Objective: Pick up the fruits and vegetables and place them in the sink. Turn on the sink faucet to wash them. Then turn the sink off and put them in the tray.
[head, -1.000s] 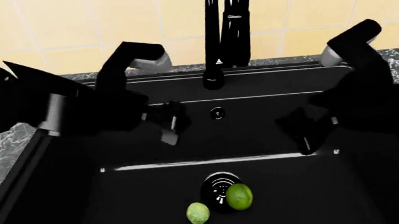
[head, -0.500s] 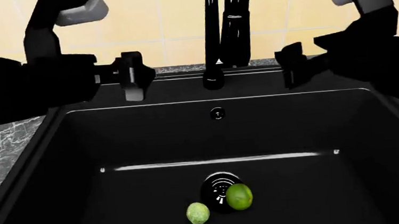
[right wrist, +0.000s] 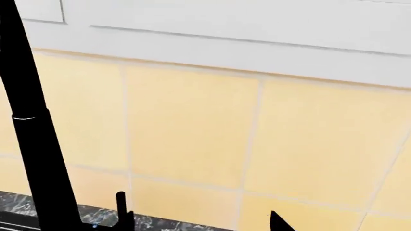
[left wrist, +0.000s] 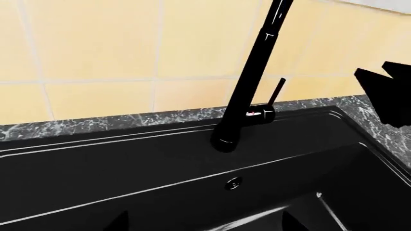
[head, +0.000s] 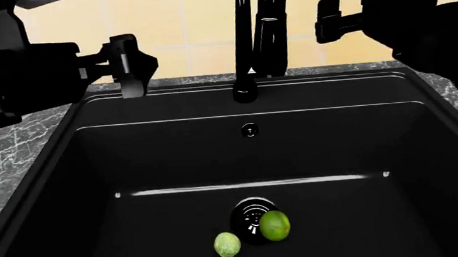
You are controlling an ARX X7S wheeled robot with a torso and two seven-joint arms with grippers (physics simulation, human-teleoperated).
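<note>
A smooth bright green lime (head: pixel 274 225) and a paler leafy sprout ball (head: pixel 228 244) lie on the floor of the black sink (head: pixel 174 157), beside its round drain (head: pixel 250 213). The tall black faucet (head: pixel 261 34) stands at the sink's back edge; it also shows in the left wrist view (left wrist: pixel 249 96) and the right wrist view (right wrist: pixel 38 144). My left gripper (head: pixel 130 65) is open and empty, above the sink's back left rim. My right gripper (head: pixel 331 19) is open and empty, right of the faucet, facing the wall. The tray is out of view.
A yellow tiled wall (head: pixel 188 21) rises behind the sink. Grey marble counter (head: pixel 1 146) runs along the sink's left and right sides. A small overflow hole (head: pixel 249 129) sits in the sink's back wall. The faucet's thin lever (left wrist: pixel 276 91) sticks up beside the pipe.
Both arms have risen out of the sink basin to faucet height. The lime and the sprout ball have not moved.
</note>
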